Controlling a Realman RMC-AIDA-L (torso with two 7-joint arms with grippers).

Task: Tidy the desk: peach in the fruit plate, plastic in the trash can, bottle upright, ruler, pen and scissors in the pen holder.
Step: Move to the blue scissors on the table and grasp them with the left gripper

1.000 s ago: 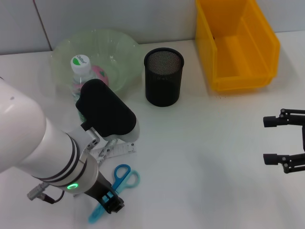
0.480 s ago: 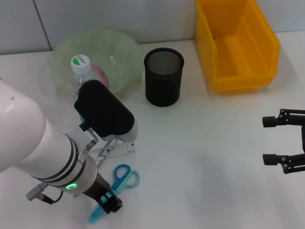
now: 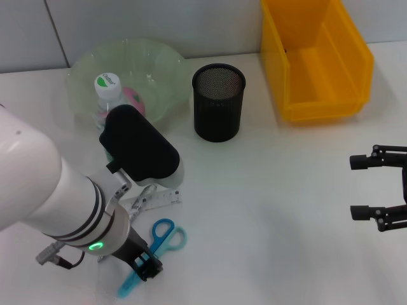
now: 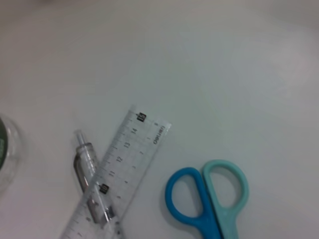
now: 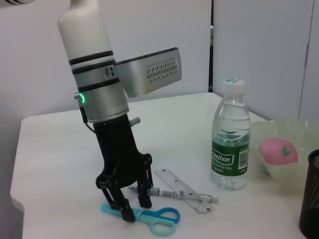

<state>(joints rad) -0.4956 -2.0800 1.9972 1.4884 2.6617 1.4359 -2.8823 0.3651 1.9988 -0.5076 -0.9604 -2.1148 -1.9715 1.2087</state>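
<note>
Scissors (image 5: 149,217) flat on the table (image 3: 267,210), blades directly under your left hand (image 5: 127,203), fingers spread astride them, handles pointing toward the ruler (image 5: 185,190). Right hand (image 3: 365,188) open, well apart.

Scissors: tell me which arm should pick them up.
Left. The left gripper is already down over the scissors, jaws open astride the blades. The right gripper is parked far across the table, jaws open.
</note>
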